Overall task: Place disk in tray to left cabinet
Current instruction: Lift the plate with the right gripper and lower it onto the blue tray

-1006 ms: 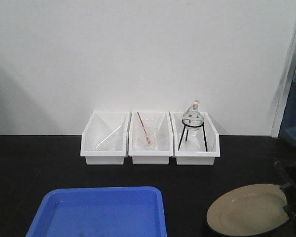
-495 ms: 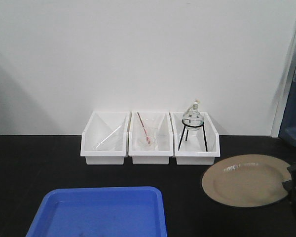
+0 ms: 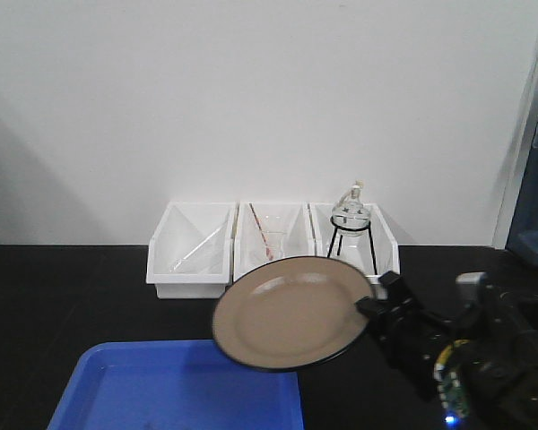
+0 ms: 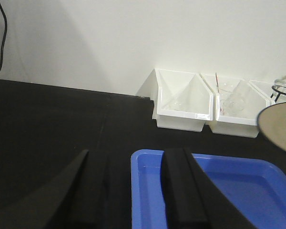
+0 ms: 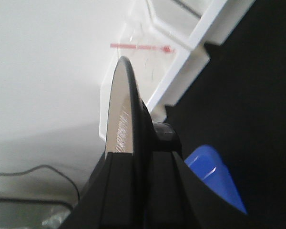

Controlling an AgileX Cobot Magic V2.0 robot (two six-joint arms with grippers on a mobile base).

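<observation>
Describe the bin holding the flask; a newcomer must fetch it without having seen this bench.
On the black table, three white bins line the white wall. Take the rightmost bin, partly behind the tan plate. It alone holds a round glass flask on a black tripod.

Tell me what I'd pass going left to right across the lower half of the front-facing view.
tray → disk, held up tilted → right gripper, clamped on the disk's right rim
</observation>
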